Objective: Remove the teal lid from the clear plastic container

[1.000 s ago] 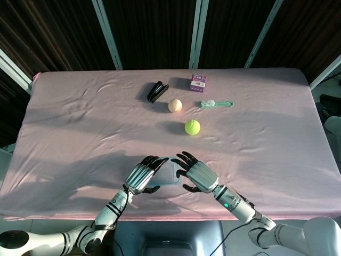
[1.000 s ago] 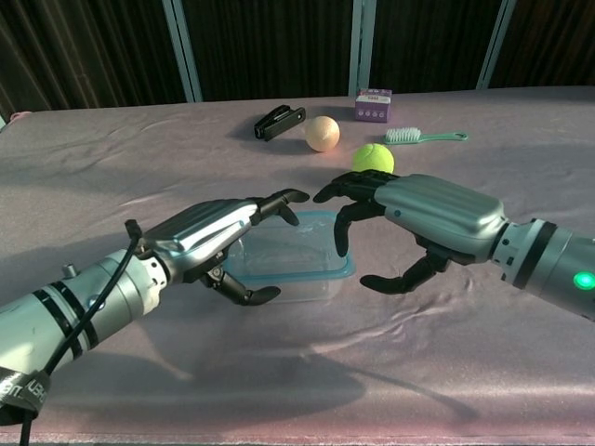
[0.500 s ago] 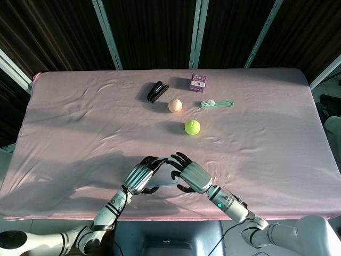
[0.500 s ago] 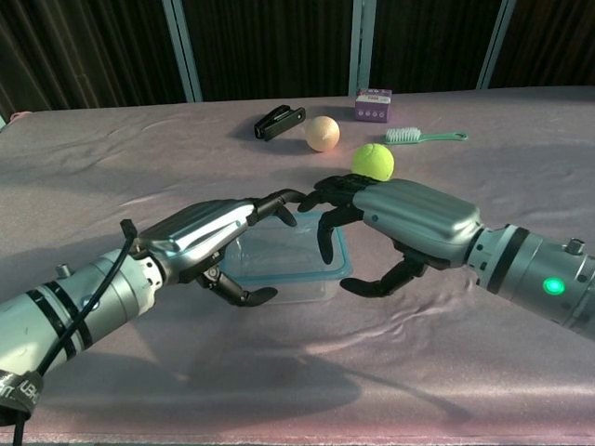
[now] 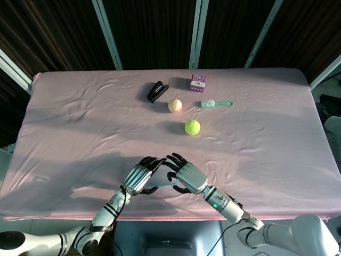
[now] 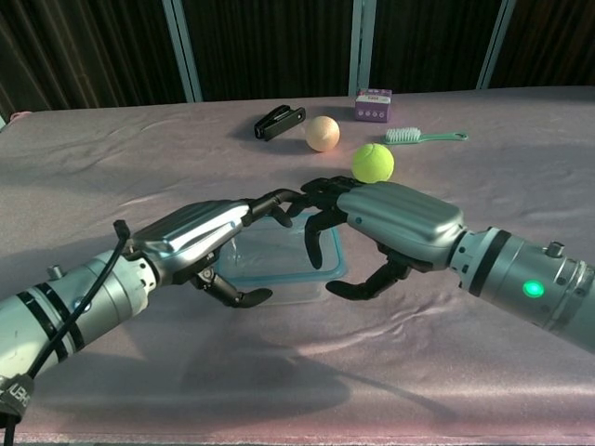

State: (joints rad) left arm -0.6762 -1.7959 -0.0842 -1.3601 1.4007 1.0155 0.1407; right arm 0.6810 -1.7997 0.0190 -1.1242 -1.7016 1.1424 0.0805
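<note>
The clear plastic container sits near the table's front edge with its teal lid still on it. My left hand arches over its left end, fingers spread above the lid and thumb low by the front wall. My right hand arches over the right end, fingertips above the lid and thumb curled in front of the corner. I cannot see either hand clamping the box. In the head view, the left hand and right hand nearly meet, leaving only a sliver of the container showing.
Further back on the pink cloth lie a yellow tennis ball, a peach ball, a black clip-like object, a purple box and a teal brush. The table's front edge runs just behind my wrists.
My right hand has slid left over the container's right end, its fingertips now close to those of the left hand. The left hand has barely shifted. The container has shifted slightly to the left.
</note>
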